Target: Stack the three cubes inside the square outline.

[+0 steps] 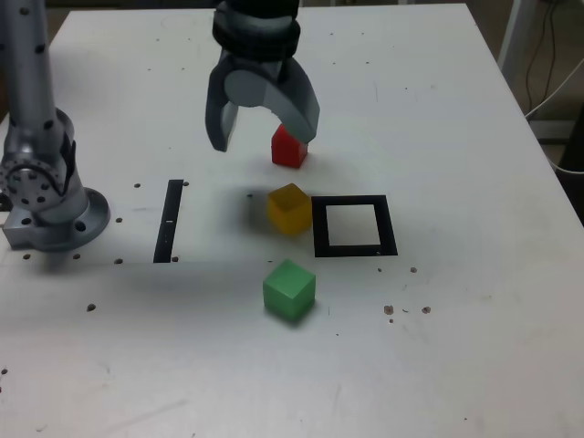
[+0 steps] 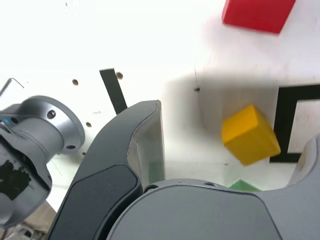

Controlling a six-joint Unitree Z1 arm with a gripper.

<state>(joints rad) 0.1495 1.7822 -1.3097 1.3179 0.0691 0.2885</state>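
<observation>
as it hangs above table by yellow cube, claw (image 1: 263, 134) wide open, holding nthg

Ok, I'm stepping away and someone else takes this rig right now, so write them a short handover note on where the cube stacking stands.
Hand: open, empty, hovering above the table near the yellow cube.
Red cube: on the table, beyond the yellow one.
Yellow cube: on the table, just outside the square outline's edge on the exterior view's left.
Green cube: on the table, nearer the camera, clear of the outline.
Done: nothing stacked; the outline holds no cube.
Left: place one cube inside the outline, then stack the other two on it.
</observation>
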